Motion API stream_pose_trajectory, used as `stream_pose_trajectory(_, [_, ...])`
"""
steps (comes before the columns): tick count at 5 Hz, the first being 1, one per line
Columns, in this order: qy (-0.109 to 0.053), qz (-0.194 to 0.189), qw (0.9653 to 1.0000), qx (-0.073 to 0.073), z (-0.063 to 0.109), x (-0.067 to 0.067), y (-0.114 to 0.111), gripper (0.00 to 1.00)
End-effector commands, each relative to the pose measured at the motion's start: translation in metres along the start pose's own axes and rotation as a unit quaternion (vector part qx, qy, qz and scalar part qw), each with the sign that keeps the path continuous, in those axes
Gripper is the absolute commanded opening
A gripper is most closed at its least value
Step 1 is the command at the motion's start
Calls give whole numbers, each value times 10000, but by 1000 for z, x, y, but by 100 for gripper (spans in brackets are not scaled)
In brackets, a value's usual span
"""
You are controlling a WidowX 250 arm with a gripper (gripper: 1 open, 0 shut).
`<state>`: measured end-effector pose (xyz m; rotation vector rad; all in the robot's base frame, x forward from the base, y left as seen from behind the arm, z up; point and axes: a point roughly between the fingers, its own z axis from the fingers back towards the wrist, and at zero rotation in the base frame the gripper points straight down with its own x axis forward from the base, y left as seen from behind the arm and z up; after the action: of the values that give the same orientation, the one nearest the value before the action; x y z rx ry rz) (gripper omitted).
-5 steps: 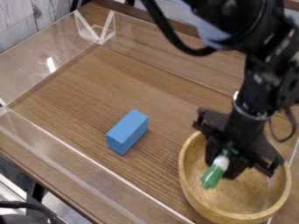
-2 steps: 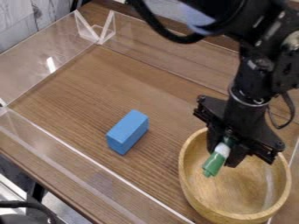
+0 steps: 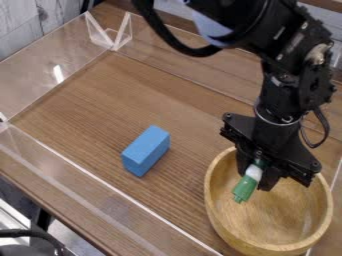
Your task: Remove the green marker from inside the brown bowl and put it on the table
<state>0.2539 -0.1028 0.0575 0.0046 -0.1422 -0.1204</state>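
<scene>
The green marker hangs upright over the near-left part of the brown bowl, white barrel up and green cap down. My gripper points straight down and is shut on the marker's upper end. The marker's tip is just above the bowl's inner floor, near the left rim. The bowl sits at the front right of the table, a wood-grain top.
A blue rectangular block lies on the table to the left of the bowl. Low clear acrylic walls border the tabletop. The black arm rises over the bowl to the upper right.
The gripper, still shut on the marker, has lifted a little and the marker now hangs more upright. The arm above has shifted slightly left. The block and bowl have not moved.
</scene>
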Motion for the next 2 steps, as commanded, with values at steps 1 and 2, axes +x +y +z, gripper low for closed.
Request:
stream_pose_trajectory(1, [-221,82,9997,-85,5,9,2,0])
stream_pose_trajectory(2, [-253,130,9995,-132,1,12,2,0])
